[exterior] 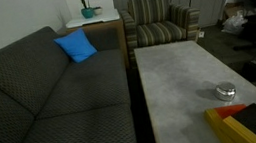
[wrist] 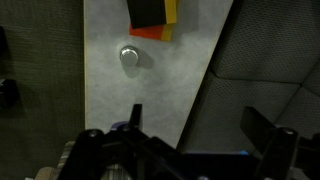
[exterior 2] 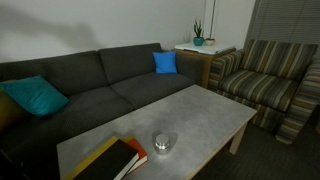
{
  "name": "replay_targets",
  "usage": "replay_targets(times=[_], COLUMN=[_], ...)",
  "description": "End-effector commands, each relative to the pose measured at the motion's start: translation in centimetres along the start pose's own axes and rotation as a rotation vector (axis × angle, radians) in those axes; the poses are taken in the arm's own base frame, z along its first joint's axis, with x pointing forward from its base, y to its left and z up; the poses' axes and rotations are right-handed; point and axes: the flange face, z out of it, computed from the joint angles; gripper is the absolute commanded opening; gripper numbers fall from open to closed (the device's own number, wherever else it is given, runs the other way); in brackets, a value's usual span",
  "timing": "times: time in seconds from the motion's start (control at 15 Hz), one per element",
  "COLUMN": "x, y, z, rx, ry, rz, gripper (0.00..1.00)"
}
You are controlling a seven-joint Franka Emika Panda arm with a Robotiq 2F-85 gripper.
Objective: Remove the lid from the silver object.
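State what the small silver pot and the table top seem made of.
Small round silver pot: probably polished metal; it shows bright glints and reflections. Grey rectangular table top: likely concrete or stone-look laminate, matte, with mottled pale grey blotches.

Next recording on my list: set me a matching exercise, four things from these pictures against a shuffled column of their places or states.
Things
1. small round shiny silver metal pot
2. square blue cushion
3. green potted plant
4. black robot gripper

Places or states
A. on the white side table
B. open, holding nothing
C. on the grey table, near the stacked black, yellow and red books
D. on the dark grey sofa

Pairs: 1-C, 2-D, 3-A, 4-B
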Motion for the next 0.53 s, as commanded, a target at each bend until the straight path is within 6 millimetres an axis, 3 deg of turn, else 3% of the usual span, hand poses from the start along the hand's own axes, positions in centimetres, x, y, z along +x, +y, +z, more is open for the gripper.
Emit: replay_targets(times=[0.0, 0.47], x=[0.7, 2.4], y=[1.1, 5.1], z=[1.2, 6.1], rx=[0.020, 0.102], ry=[0.001, 0.003], rz=[-0.041, -0.091], gripper=[1.00, 1.00])
